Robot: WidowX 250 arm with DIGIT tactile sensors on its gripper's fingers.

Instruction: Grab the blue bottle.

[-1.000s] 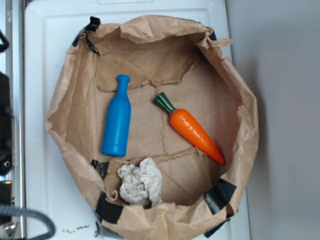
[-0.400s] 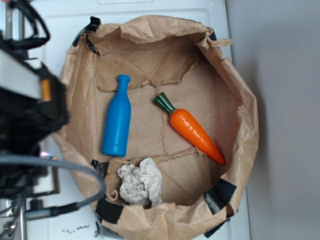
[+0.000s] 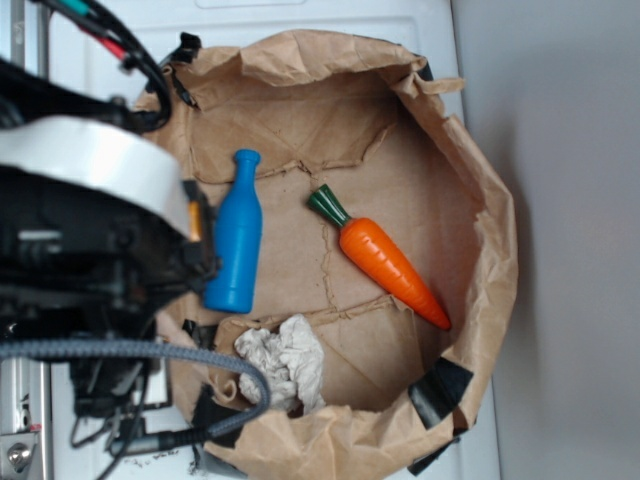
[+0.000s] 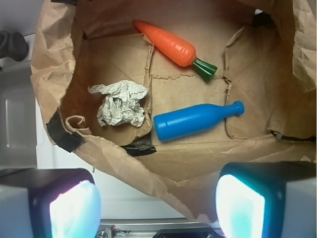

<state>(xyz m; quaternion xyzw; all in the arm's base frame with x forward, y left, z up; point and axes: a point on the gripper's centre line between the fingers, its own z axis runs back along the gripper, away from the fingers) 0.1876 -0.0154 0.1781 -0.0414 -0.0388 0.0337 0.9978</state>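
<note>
Brown crumpled paper, taped with black tape at the edges, is shaped into a big paper bowl (image 3: pixel 470 230) that sits on a white table top (image 3: pixel 110 60). Everything else lies inside it. Next in size is the black robot arm with its white band (image 3: pixel 90 240), which covers the bowl's left side in the view from above. Its gripper (image 4: pixel 156 201) is spread wide with nothing in it; in the wrist view the two pads sit over the near paper wall, with the bottle well apart from them, farther in.

An orange toy carrot with a green top (image 3: pixel 385 258) lies on the right side. Near it, on the left, the small bright-blue plastic bottle (image 3: pixel 235 240) lies flat on its side, neck pointing to the far wall. It looks light, hard and smooth, so it may slip or roll. Best to pinch it across the fat round body, not the thin neck. Smallest is a scrunched ball of white paper (image 3: pixel 282 365), just beside the bottle's bottom end.
</note>
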